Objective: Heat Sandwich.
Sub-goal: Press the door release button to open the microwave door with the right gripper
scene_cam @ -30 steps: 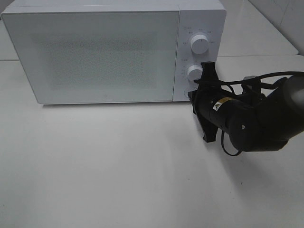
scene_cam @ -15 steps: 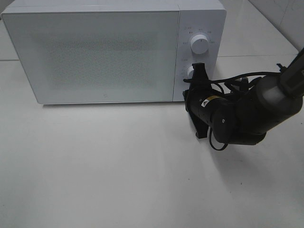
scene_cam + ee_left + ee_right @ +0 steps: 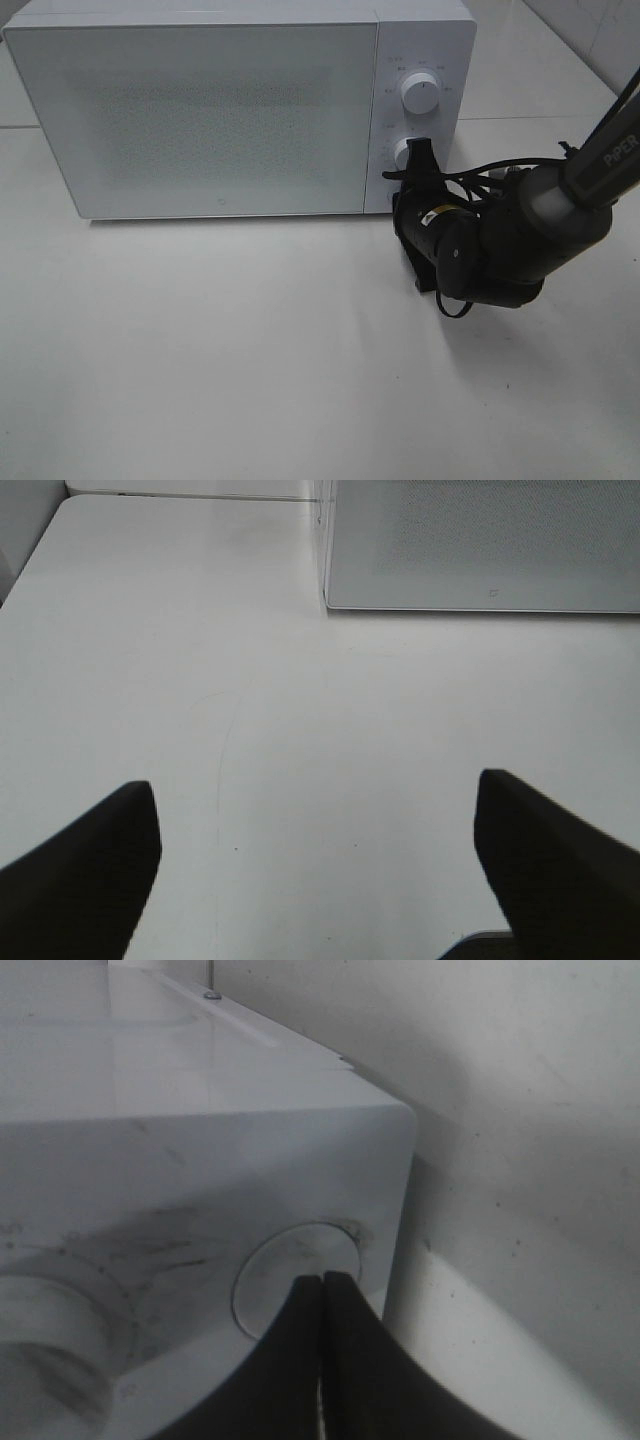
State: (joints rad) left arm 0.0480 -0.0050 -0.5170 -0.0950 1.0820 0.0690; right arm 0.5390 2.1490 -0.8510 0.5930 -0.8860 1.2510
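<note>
The sandwich is out of view. A white microwave (image 3: 200,110) stands at the back of the table with its door shut. My right gripper (image 3: 322,1282) is shut, its two fingertips pressed together against the round button (image 3: 285,1265) at the bottom corner of the microwave's control panel. From above, the right gripper (image 3: 399,198) meets the panel just under the lower knob (image 3: 407,153). My left gripper (image 3: 320,870) is open above bare table, with nothing between its fingers (image 3: 90,865); it does not show in the exterior high view.
The upper knob (image 3: 419,92) sits above the lower one on the panel. In the left wrist view the microwave's lower front edge (image 3: 480,600) lies ahead of the gripper. The white table (image 3: 250,350) stretches in front of the microwave.
My right arm has moved left, bringing its shut gripper up to the bottom of the microwave's control panel. The microwave door stays shut.
</note>
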